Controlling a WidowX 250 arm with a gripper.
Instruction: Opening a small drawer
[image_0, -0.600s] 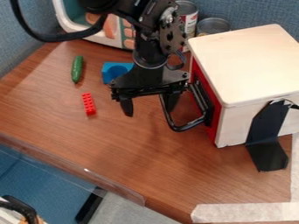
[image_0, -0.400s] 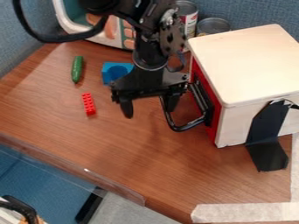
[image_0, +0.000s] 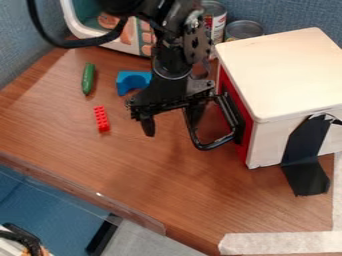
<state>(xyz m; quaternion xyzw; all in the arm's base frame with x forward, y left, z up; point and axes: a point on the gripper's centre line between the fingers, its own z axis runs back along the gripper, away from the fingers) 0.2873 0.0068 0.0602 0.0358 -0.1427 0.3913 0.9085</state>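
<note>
Drawer (image_0: 248, 134) in the left side of the pale box (image_0: 280, 75), seemingly closed, at right on the bench (image_0: 140, 172). Black handle (image_0: 216, 144) jutting left from its front, outer bar running roughly far to near. Just left of the drawer front, the jaws, spread apart, apparently straddling that bar. Calls for a leftward pull, square to the bar. Farther left, red brick (image_0: 101, 119), blue block (image_0: 125, 83) and green toy vegetable (image_0: 88, 79), well clear of the handle.

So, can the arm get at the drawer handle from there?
Probably yes: the open gripper hangs at the black handle, one finger by its outer end, nothing visibly blocking; contact is unclear.
</note>
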